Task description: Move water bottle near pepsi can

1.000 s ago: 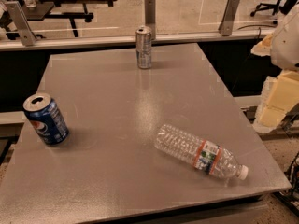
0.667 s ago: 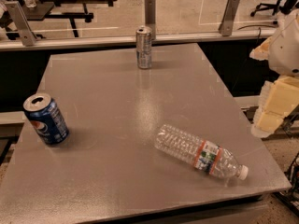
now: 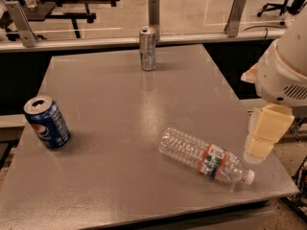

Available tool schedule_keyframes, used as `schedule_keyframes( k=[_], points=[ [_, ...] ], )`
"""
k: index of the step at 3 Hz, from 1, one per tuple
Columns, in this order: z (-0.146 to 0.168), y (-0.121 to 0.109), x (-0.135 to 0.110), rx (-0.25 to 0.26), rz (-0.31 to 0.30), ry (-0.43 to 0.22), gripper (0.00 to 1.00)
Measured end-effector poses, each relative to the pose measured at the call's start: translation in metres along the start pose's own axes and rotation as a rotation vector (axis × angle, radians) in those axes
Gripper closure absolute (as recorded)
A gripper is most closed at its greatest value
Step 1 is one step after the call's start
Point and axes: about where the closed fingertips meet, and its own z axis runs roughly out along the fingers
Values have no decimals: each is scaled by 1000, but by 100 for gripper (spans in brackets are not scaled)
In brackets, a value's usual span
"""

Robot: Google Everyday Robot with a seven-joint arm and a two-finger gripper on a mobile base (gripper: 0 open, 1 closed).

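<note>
Grey table (image 3: 115, 95), beige floor behind: water bottle (image 3: 204, 156) lay front-right, pepsi can (image 3: 48, 123) stood left; gripper (image 3: 261, 140) hung beside the right edge, open and empty.

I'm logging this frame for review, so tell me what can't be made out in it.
Camera view:
- Gripper, off the right edge of the table near the water bottle cap: its arm is cut off by the picture's right edge.
- Water bottle label: print too small to read.
- Silver can at the back: markings too small to read.
</note>
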Motion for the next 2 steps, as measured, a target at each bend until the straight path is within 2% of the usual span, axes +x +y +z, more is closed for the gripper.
schedule_keyframes(
  k=[2],
  points=[
    [37,32,-10,-68,-34,36,0]
  ],
)
